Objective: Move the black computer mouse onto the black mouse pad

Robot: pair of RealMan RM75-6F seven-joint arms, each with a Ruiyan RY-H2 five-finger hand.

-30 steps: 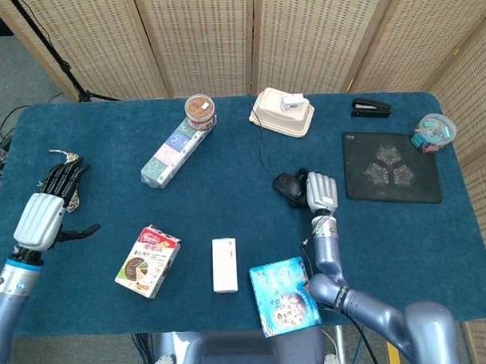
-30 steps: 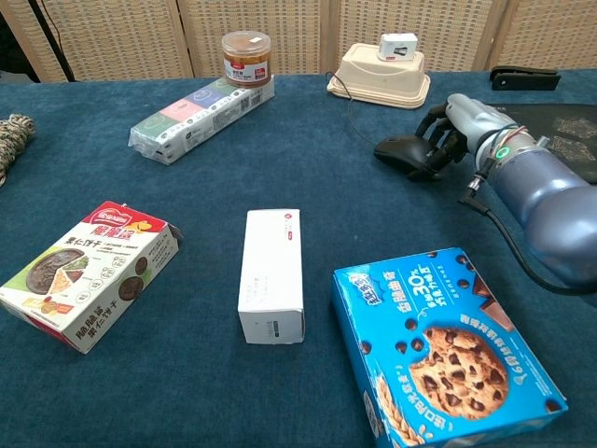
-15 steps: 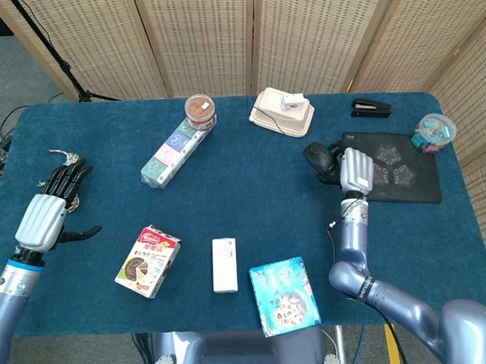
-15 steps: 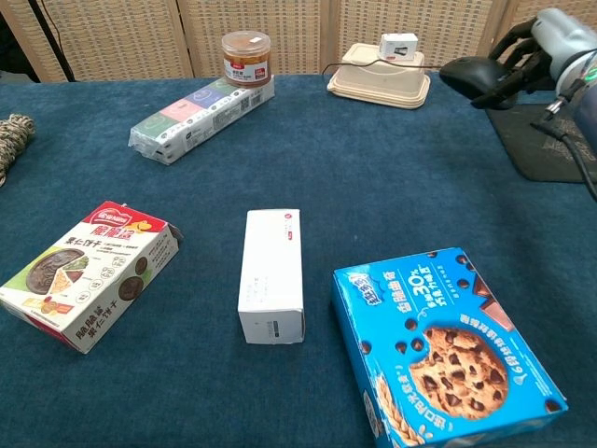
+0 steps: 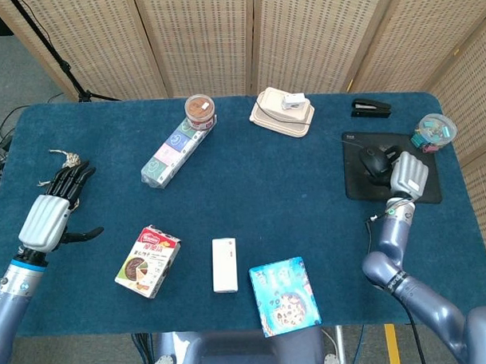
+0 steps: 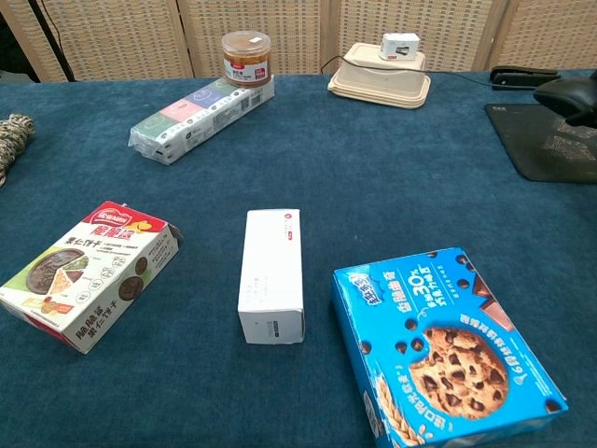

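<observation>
The black computer mouse (image 5: 375, 161) is over the left part of the black mouse pad (image 5: 419, 190), and my right hand (image 5: 408, 175) grips it from the right side. In the chest view the mouse (image 6: 565, 91) shows at the right edge, above the pad (image 6: 539, 142); the hand itself is cut off there. I cannot tell whether the mouse touches the pad. Its thin cable (image 5: 350, 141) trails back toward the table's rear. My left hand (image 5: 46, 217) lies open at the far left, holding nothing.
A black stapler (image 5: 370, 107) and a clear jar of coloured bits (image 5: 434, 131) stand beside the pad. Further left are a beige lidded container (image 5: 282, 115), a brown-lidded jar (image 5: 199, 110), a long pack (image 5: 172, 152), a snack box (image 5: 147, 261), a white box (image 5: 224, 265) and a blue cookie box (image 5: 284, 295).
My right hand has carried the mouse to the right, from the table's middle past the pad's left edge to above the pad. The left hand has barely moved.
</observation>
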